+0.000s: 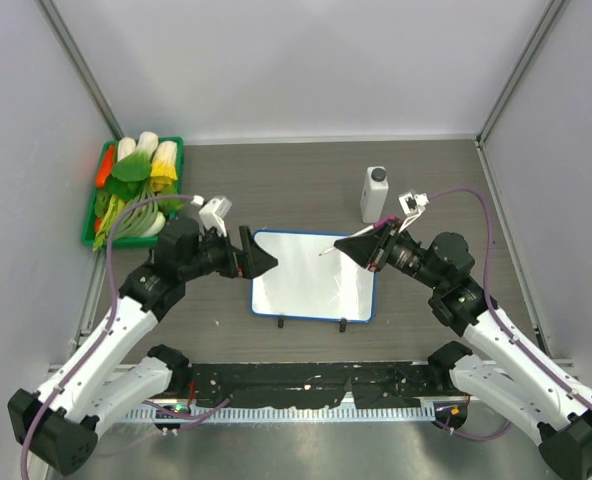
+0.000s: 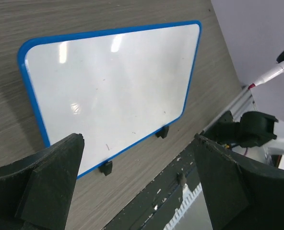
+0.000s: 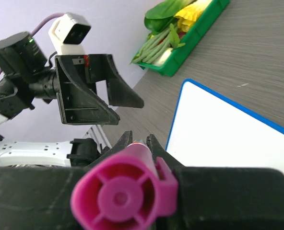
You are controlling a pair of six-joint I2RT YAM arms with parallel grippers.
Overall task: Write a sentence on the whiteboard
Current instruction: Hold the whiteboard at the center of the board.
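Note:
The whiteboard (image 1: pixel 314 275) lies flat mid-table, white with a blue rim and two black clip feet at its near edge. Its surface is blank; no sentence shows on it in any view (image 2: pixel 113 86) (image 3: pixel 228 139). My right gripper (image 1: pixel 356 246) is shut on a pink marker (image 3: pixel 123 196), whose tip (image 1: pixel 326 251) points left over the board's upper middle. I cannot tell whether the tip touches. My left gripper (image 1: pixel 266 258) is open and empty at the board's left edge, jaws wide apart (image 2: pixel 139 184).
A white bottle with a grey cap (image 1: pixel 375 193) stands behind the board's far right corner. A green tray of vegetables (image 1: pixel 136 190) sits at the far left, also in the right wrist view (image 3: pixel 180 28). Grey walls close three sides.

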